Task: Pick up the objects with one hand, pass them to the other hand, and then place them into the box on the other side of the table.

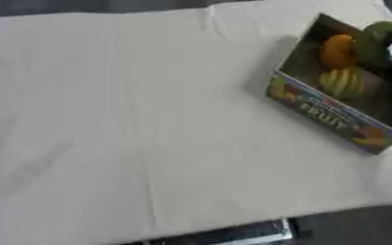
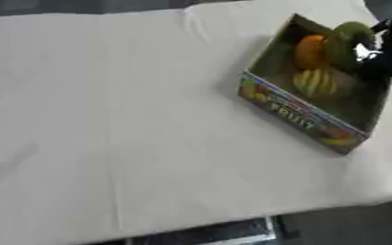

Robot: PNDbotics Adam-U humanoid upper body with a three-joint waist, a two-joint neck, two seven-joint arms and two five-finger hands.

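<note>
A box (image 2: 304, 115) with colourful printed sides is sitting at the upper right of the frame, turned at an angle on a table (image 1: 132, 119) covered in pale cloth. The word "FRUIT" is showing on the box's near wall.

Two items are lying inside the box. An orange fruit (image 2: 310, 51) is resting toward the far end. A yellow bunch shaped like bananas (image 2: 316, 82) is lying just in front of it, nearer the printed wall. A green fruit (image 2: 353, 33) is held by the right hand over the far right corner of the box, beside the orange one.

The right hand (image 2: 387, 57), black, is reaching in from the upper right edge of the frame and is hanging over the right side of the box, holding the green fruit. It is blurred and partly cut off by the edge, so how its fingers are set on the fruit cannot be told.

The left hand is not showing in either view.

The table's near edge is running along the bottom of the frame, with a metal part (image 1: 262, 233) glinting below it against a dark floor.
</note>
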